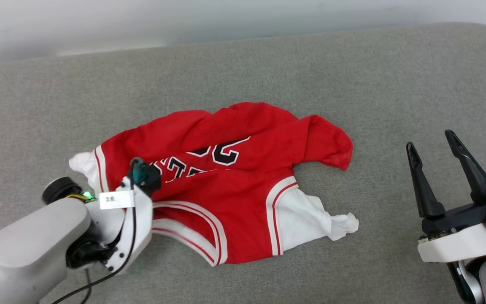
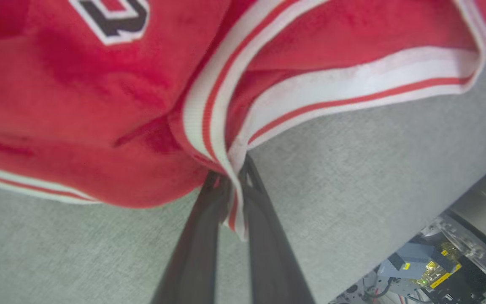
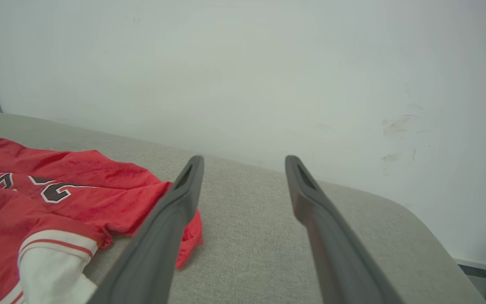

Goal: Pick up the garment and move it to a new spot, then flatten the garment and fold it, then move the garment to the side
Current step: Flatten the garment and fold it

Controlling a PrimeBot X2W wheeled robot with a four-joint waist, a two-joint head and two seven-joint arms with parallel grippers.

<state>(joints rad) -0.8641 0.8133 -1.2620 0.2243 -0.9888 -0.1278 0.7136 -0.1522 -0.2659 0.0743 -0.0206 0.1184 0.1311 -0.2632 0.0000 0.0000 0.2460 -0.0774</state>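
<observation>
Pale left forearm [image 1: 36,236] reaches in from the lower left of the head view, its wrist lowered onto the left part of the garment [image 1: 243,190]. The claw's fingers are hidden beneath that wrist. The garment, a red T-shirt with white sleeves and striped trim, lies crumpled at the centre of the grey fabric surface [image 1: 352,76], black-and-white lettering [image 1: 222,154] showing across a fold. One white sleeve [image 1: 310,219] spills toward the lower right. At the right edge the right claw [image 1: 430,141] hovers above bare fabric, well apart from the shirt, fingers spread and holding nothing.

Left wrist view: the left claw [image 2: 231,180] rises from the bottom centre, its two dark fingers clenched on a fold of the red-and-white striped trim [image 2: 209,109]. Red cloth covers the upper left of the frame, grey surface the lower right.

Right wrist view: the right claw's fingers [image 3: 175,211] stand wide apart at the bottom centre, released and empty. The garment lies at the lower left, its edge partly behind the left-hand finger. A white wall [image 3: 268,63] rises beyond the surface's far rim.
</observation>
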